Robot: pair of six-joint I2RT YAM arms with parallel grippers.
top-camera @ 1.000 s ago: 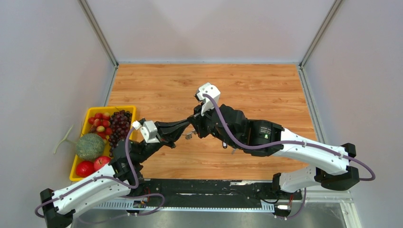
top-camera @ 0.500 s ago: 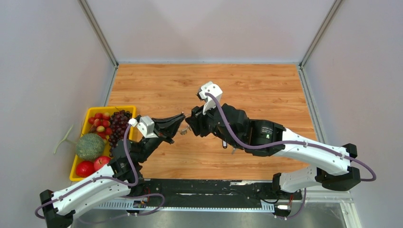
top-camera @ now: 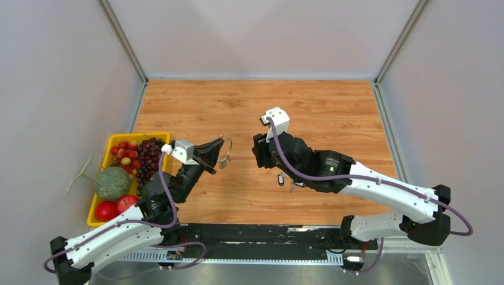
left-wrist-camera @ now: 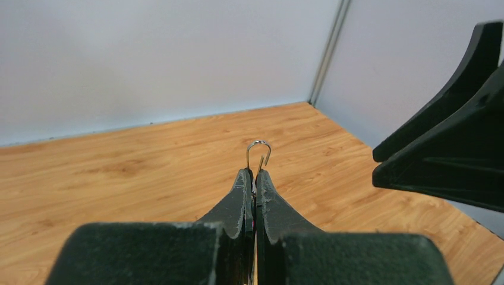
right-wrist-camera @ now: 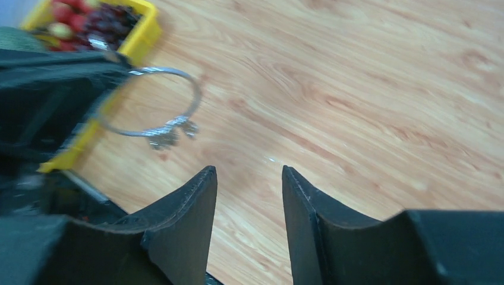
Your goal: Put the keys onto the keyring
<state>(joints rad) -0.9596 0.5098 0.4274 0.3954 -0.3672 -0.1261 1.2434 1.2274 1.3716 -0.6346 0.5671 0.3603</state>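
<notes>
Keyring (right-wrist-camera: 197,98) pinched by its thin wire in the left gripper (left-wrist-camera: 254,173), fingers tight together on it, ring held up off the wooden table (top-camera: 333,113). Small silver keys (right-wrist-camera: 169,133) hang in a cluster from the ring. Right gripper (right-wrist-camera: 246,172) parted, nothing between its fingers, apart from the ring. Yellow fruit tray (top-camera: 95,205) at table's left edge.

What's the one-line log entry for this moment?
left gripper: shut on keyring, held above table | right gripper: open, empty, apart from keyring
</notes>
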